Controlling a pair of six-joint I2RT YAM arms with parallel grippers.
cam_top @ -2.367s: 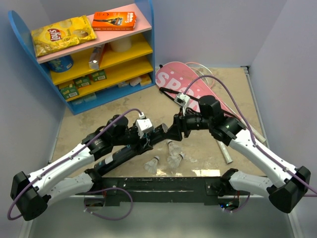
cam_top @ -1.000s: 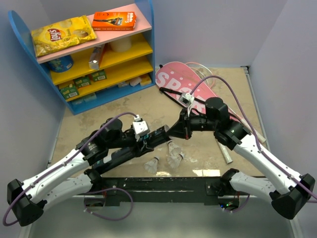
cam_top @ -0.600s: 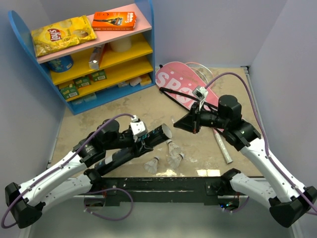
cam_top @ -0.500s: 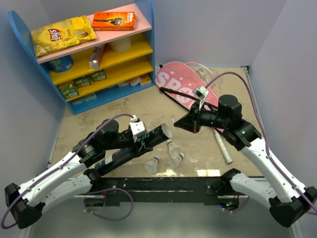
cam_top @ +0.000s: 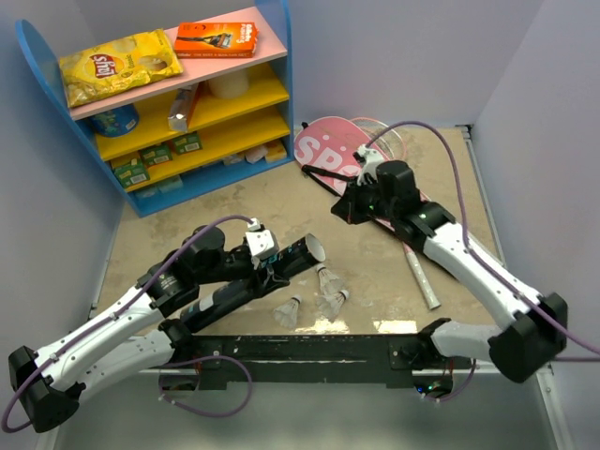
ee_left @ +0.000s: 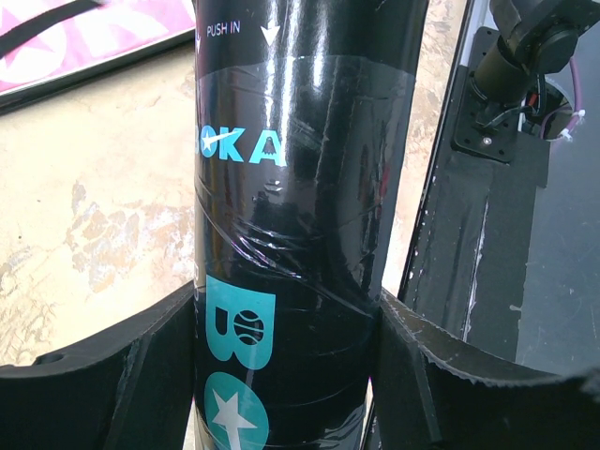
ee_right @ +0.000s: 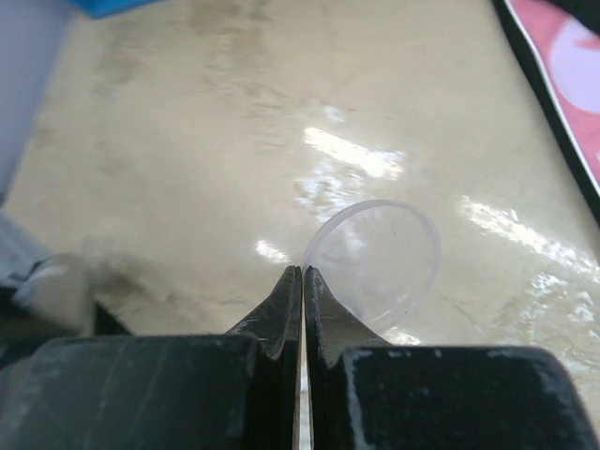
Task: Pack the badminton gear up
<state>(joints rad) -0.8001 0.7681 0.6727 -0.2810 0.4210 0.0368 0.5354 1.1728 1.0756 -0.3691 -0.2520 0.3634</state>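
Over the desk [cam_top: 244, 202], top view: clamps black tube [cam_top: 298, 255] in left end effector [cam_top: 272, 270], mouth near three shuttlecocks [cam_top: 324, 278]; moves right end effector [cam_top: 345, 206] beside pink racket cover [cam_top: 323, 150]. Left wrist: presses fingers [ee_left: 103, 375] against tube sides. Right wrist: pinches clear round cap [ee_right: 375, 258] by its rim, fingertips pressed together.

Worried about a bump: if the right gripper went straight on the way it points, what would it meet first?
Probably the bare table: the right gripper, pinching a clear lid, tilts down at it with nothing else ahead. Depth is unclear.
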